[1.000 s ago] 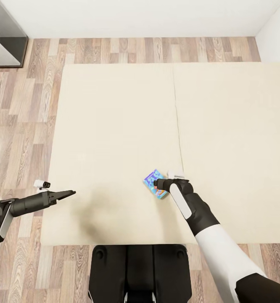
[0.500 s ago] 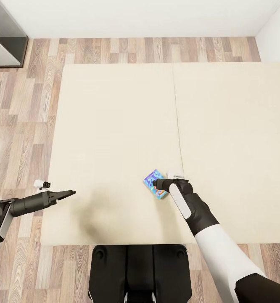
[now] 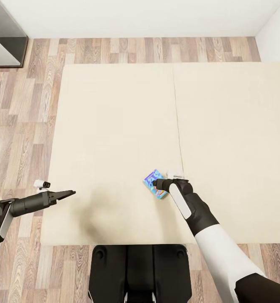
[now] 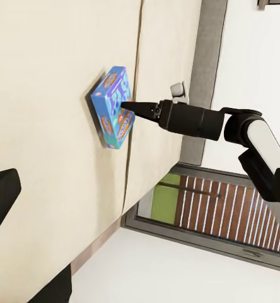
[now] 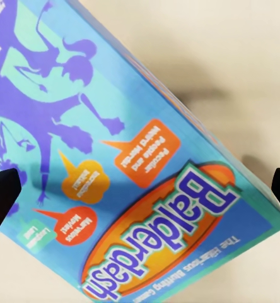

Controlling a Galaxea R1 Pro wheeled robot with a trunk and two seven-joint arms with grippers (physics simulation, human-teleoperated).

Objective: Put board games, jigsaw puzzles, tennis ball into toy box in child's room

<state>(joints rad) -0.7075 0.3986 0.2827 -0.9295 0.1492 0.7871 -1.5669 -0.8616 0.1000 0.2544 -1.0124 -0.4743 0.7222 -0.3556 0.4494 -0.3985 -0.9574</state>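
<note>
The blue board game [image 3: 154, 184], a box with purple cartoon figures and the printed name "Balderdash", lies on the beige mattress of the bed [image 3: 114, 126]. It sits near the front edge of the bed, just beside the seam that runs down the middle of the mattress. In the left wrist view the box [image 4: 113, 107] looks slightly tilted, with one long edge lifted from the mattress.

The right gripper [image 3: 157, 184] is directly at the box. In the right wrist view its two dark fingertips [image 5: 2, 189] stand wide apart, one at each side of the printed lid [image 5: 134, 170], so the gripper is open and does not squeeze the box. In the left wrist view its tip [image 4: 135, 107] touches the lid.

The left gripper [image 3: 68, 193] hovers over the front left corner of the bed, well apart from the box. Its fingers stand wide apart and they hold nothing.

The wood-plank floor [image 3: 22, 109] surrounds the bed.
</note>
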